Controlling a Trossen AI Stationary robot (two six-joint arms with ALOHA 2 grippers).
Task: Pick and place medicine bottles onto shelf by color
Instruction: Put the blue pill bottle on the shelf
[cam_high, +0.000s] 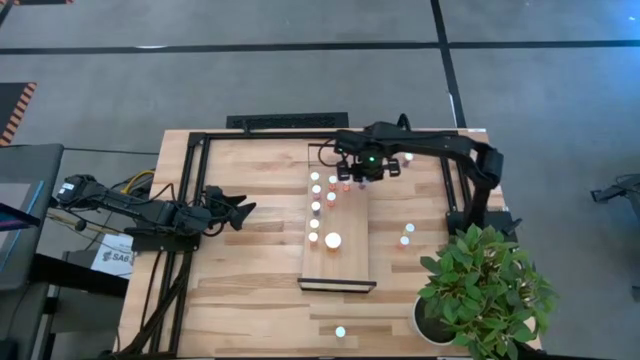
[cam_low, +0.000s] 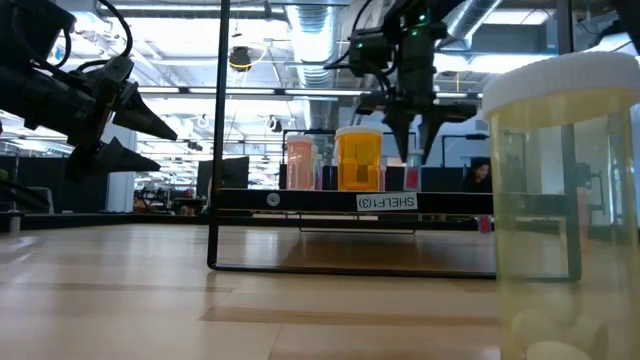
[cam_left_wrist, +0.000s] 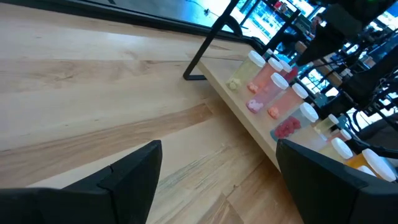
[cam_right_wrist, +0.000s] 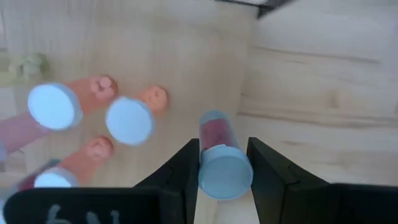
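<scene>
Slatted wooden table (cam_high: 250, 290) carries a long pale shelf (cam_high: 350, 250) running twelve to six through its middle. White-capped bottles (cam_high: 315, 207) line the shelf's nine o'clock edge, one larger cap (cam_high: 333, 241) toward six. Two bottles (cam_high: 407, 234) stand on the table at three o'clock, another (cam_high: 340, 331) at six, beside a potted plant (cam_high: 480, 290).

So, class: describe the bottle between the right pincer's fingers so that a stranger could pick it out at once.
Find the long pale shelf in the middle of the table, then its far end, where the right pincer hangs. The bottle between its fingers has dark red contents and a white cap; its neighbours beside it hold paler pink and orange pills.
</scene>
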